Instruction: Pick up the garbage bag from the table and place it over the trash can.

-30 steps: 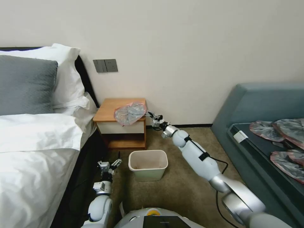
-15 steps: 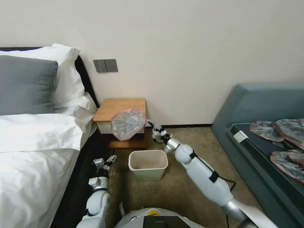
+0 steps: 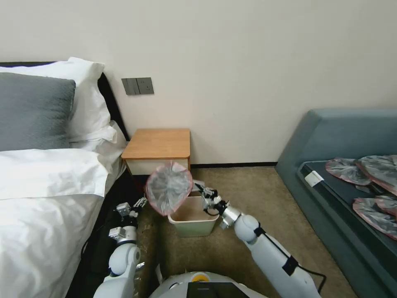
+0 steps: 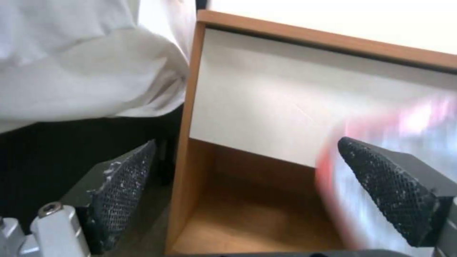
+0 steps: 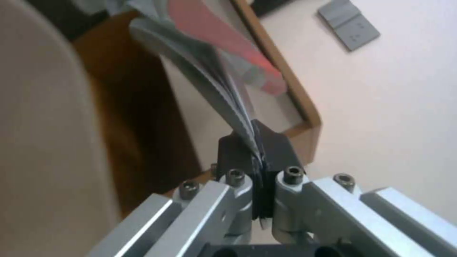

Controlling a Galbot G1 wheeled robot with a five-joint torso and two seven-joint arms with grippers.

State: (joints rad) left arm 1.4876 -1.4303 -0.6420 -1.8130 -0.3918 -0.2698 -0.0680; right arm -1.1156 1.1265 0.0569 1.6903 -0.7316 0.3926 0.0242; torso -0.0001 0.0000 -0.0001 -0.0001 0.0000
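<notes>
The garbage bag, grey crinkly plastic with a pinkish-red rim, hangs in the air in front of the table and over the left part of the trash can. My right gripper is shut on the bag's right edge; in the right wrist view the bag fans out from between its closed pads. My left gripper stands open low beside the bed, left of the can. Between its fingers the left wrist view shows the table's drawer front and a blurred bag.
A bed with white sheets and pillows runs along the left. A blue-grey sofa at the right holds several more bags. Carpet lies between them. Wall switches sit above the table.
My right gripper has pulled the bag off the tabletop and carried it down and toward me, to above the can. My left arm has shifted a little left and forward.
</notes>
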